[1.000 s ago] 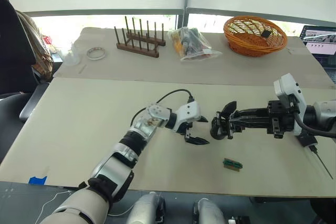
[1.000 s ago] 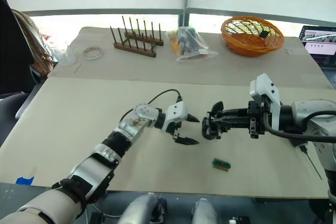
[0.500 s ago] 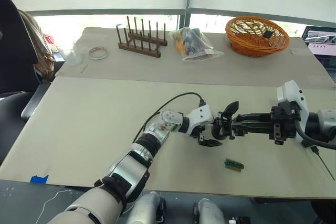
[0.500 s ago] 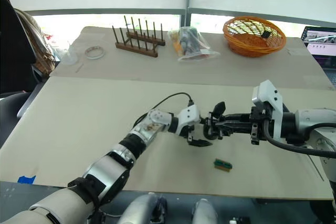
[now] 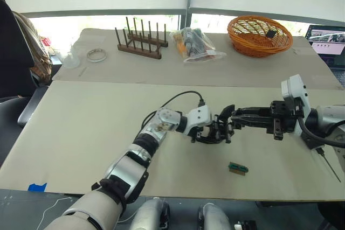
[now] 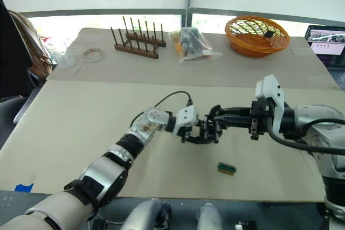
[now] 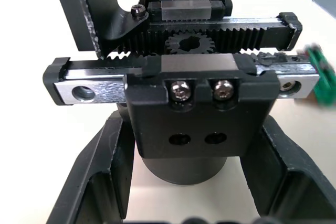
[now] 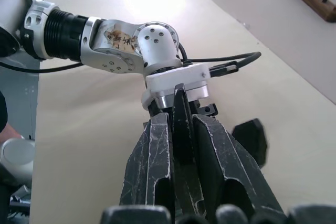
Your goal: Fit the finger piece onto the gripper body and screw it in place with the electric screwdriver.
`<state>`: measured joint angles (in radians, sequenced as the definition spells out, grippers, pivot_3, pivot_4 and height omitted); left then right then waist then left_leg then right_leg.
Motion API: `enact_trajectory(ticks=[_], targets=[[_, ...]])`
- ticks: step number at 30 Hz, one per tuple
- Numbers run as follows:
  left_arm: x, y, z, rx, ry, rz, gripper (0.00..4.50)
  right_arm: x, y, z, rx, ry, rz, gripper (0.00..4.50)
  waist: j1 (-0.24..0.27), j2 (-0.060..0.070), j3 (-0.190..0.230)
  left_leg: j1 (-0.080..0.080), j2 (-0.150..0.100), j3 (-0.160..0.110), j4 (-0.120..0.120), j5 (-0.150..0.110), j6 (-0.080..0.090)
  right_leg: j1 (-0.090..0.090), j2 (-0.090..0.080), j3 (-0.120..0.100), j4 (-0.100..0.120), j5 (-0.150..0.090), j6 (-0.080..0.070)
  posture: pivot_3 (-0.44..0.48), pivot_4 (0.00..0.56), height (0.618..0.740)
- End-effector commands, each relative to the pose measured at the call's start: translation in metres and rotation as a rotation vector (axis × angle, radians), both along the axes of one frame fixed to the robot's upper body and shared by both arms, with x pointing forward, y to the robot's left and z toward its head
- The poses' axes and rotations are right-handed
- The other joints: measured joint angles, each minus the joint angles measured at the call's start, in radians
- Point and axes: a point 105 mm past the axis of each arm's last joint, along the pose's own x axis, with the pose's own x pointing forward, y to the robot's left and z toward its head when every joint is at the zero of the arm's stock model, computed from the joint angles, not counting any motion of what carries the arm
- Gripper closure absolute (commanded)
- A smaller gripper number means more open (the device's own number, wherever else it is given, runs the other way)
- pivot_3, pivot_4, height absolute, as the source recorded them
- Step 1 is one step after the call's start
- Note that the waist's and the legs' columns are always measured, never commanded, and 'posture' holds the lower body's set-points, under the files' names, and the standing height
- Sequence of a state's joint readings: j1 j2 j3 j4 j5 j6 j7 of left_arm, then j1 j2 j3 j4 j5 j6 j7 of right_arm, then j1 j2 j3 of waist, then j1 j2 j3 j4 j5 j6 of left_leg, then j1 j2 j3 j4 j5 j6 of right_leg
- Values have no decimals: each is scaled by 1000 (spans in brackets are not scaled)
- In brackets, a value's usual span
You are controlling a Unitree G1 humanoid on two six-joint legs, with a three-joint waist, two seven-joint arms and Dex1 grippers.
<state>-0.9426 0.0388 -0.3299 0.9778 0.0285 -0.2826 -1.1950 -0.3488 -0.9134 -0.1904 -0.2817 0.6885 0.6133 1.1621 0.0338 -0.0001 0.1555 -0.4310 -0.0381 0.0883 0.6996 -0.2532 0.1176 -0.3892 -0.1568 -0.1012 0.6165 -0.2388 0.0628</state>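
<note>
We are cradling the gripper body (image 7: pixel 194 114) between our left gripper's (image 5: pixel 207 133) parted jaws, while our right gripper (image 8: pixel 181 129) is clamping the finger piece (image 8: pixel 182 124) against it.

Chunky matt black plastic gripper body (image 7: pixel 199 124) is showing brushed metal rails and shiny screws; woven orange wicker basket (image 5: pixel 261 35) is appearing rough.

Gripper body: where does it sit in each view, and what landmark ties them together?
Eye views: gripper body mid-table, at right pincer's tip.
Left wrist view: centre, gear teeth showing.
Right wrist view: thin edge clamped between fingers.
Landmark: green block beside it.
</note>
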Motion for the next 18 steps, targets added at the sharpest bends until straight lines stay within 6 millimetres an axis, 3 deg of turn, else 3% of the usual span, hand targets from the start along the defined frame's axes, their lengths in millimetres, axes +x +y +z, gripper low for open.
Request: enact_trajectory(ticks=[1, 9, 18], targets=[[1, 2, 5, 3, -54, -20, 2200, -2, 13, 3, 14, -46, 91, 4253, 1, 0, 0, 0, 0, 0, 0, 0, 0, 0, 0, 0, 0, 0, 0, 0, 150, 740], [9, 3, -1, -13, 30, 61, 2200, 12, 25, -12, 20, -62, 139, 4253, 6, 0, 0, 0, -1, -1, 4, 0, 0, 1, 0, -1, 1, 1, 1, 0, 150, 740], [12, 7, -3, -6, 36, 83, 2200, 12, 26, -26, 10, -32, 174, 4253, 4, 0, 0, 0, -1, -1, 4, 0, 0, 0, 1, 0, 3, 1, 1, 0, 150, 740]])
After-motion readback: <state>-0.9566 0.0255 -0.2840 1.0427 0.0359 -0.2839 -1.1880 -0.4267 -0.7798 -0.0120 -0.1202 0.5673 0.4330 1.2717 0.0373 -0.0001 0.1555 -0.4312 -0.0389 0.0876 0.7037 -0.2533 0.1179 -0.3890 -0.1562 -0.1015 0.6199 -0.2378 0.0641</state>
